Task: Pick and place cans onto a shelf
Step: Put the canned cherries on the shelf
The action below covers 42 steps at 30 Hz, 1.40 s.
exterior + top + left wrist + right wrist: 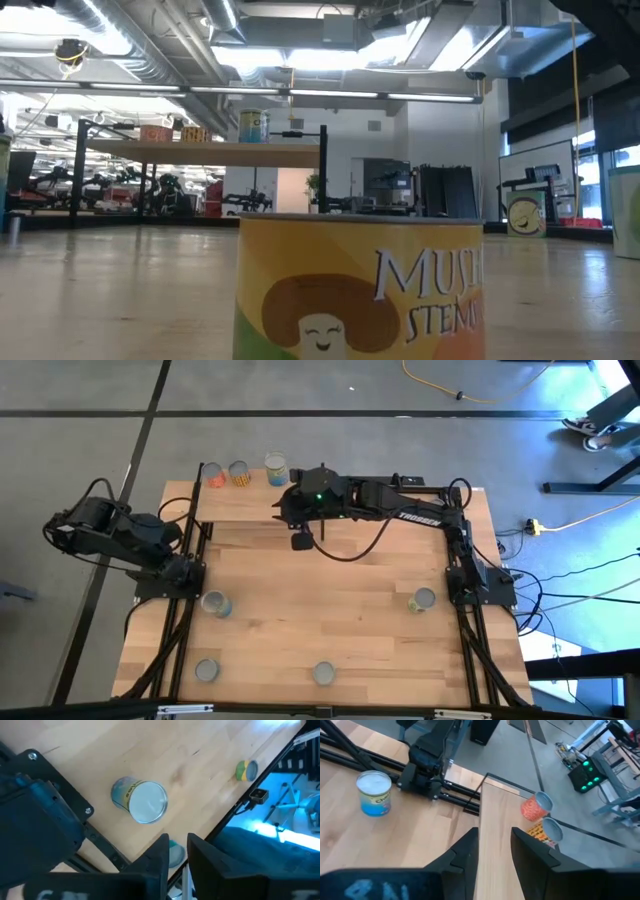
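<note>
The shelf (240, 505) stands along the table's far side, with three cans upright at its far left end: a red one (212, 475), a yellow one (240, 473) and a cream one (276, 468). My right gripper (495, 845) hovers open above the shelf board (500, 815), right of those cans, with nothing between its fingers. My left gripper (178, 856) is open at the table's left side, above and apart from a blue can (145, 800) standing on the table (217, 603).
Other cans stand on the tabletop: a green-yellow one (423, 600) at the right and two near the front edge (207, 671) (323, 673). A mushroom-label can (360, 290) fills the low view. The arms' black frames (180, 620) run along both table sides.
</note>
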{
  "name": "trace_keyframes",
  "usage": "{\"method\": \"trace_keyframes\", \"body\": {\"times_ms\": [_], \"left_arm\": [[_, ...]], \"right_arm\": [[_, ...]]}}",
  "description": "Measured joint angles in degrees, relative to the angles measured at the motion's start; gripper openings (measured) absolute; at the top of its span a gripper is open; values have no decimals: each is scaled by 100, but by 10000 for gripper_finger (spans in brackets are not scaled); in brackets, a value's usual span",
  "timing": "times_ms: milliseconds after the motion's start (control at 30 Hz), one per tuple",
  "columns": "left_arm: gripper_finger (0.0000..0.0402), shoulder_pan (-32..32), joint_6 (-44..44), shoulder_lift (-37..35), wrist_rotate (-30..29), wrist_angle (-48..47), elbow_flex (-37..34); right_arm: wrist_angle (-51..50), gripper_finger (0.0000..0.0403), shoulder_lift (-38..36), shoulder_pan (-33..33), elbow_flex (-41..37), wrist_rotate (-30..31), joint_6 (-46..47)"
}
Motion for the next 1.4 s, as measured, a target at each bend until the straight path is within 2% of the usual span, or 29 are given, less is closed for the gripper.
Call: {"method": "trace_keyframes", "body": {"times_ms": [233, 333, 467, 633, 967, 1400], "left_arm": [[68, 0, 1012, 249, -502, 265, -472], [69, -2, 1537, 302, -401, 492, -887], [69, -3, 2197, 360, 48, 981, -1546], [69, -2, 2572, 435, 116, 1430, -2146], [69, 0, 2839, 478, -459, 1508, -2260], [69, -2, 2842, 479, -143, 1512, -2351]], "right_arm": [[-25, 115, -192, 0, 5, 13, 13], [-28, 115, -239, 0, 9, 13, 20], [-43, 115, -260, 0, 9, 13, 20], [-43, 116, -263, 0, 9, 15, 20], [-41, 116, -263, 0, 9, 15, 7], [-41, 116, -265, 0, 9, 15, 2]]}}
